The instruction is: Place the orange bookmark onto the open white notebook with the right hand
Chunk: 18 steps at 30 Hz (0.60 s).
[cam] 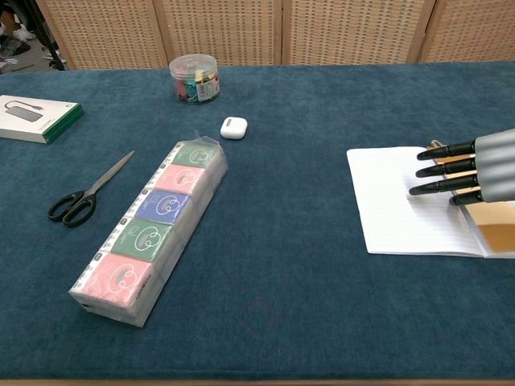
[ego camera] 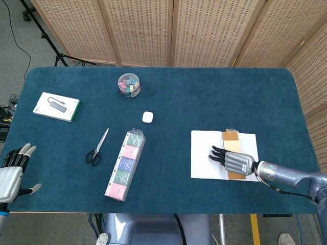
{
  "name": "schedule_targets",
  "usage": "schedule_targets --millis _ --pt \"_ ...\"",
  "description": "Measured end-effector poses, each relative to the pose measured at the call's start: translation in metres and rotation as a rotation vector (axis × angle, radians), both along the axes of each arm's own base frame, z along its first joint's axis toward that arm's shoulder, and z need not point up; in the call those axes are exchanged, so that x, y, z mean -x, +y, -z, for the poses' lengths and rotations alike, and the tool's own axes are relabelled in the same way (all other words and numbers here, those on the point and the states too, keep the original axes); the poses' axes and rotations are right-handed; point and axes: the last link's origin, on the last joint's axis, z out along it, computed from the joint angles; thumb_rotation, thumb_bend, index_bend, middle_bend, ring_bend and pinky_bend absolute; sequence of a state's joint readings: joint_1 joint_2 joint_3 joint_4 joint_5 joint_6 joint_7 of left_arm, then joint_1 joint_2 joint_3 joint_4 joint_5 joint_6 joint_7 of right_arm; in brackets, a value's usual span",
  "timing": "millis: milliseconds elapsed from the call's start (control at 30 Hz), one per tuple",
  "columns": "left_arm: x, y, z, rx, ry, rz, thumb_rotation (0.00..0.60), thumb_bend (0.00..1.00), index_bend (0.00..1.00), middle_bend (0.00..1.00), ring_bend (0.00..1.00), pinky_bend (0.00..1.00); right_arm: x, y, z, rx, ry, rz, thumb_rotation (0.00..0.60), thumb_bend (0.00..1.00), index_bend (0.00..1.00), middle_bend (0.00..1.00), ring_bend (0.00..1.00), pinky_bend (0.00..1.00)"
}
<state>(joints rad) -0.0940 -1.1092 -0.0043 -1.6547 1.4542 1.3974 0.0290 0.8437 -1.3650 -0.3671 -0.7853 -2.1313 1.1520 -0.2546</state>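
Note:
The open white notebook [ego camera: 204, 153] [cam: 394, 201] lies at the right of the table. The orange bookmark [ego camera: 230, 142] [cam: 494, 230] lies lengthwise on it near the spine, its tasselled top end at the notebook's far edge. My right hand [ego camera: 232, 162] [cam: 463, 169] lies over the bookmark's near half and holds it, its straight fingers [cam: 438, 149] pointing left across the page. Its thumb is hidden. My left hand [ego camera: 11, 173] hovers open over the table's near left corner, touching nothing.
A long pack of tissues [ego camera: 125, 164] lies mid-table with scissors [ego camera: 96, 147] to its left. Further back are a white earbud case [ego camera: 147, 117], a clear jar of clips [ego camera: 129, 84] and a white boxed gadget [ego camera: 56, 106]. Folding screens stand behind.

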Motion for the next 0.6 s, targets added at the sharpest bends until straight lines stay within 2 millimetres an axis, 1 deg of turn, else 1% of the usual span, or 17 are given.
schedule_targets --millis 300,467,600 --pt "0.0 0.001 0.002 0.006 0.0 0.0 0.6 0.0 0.0 0.0 0.0 0.0 0.0 0.0 -0.007 0.016 -0.017 0.014 0.6 0.12 0.08 0.0 0.0 0.0" --pt "0.0 0.001 0.002 0.009 -0.004 -0.002 0.6 0.0 0.0 0.0 0.0 0.0 -0.008 0.005 -0.014 0.018 -0.094 0.036 0.6 0.11 0.08 0.0 0.0 0.0" --pt "-0.001 0.0 0.001 0.01 -0.008 0.002 0.6 0.0 0.0 0.0 0.0 0.0 -0.017 0.006 -0.027 0.038 -0.191 0.089 0.6 0.15 0.08 0.0 0.0 0.0"
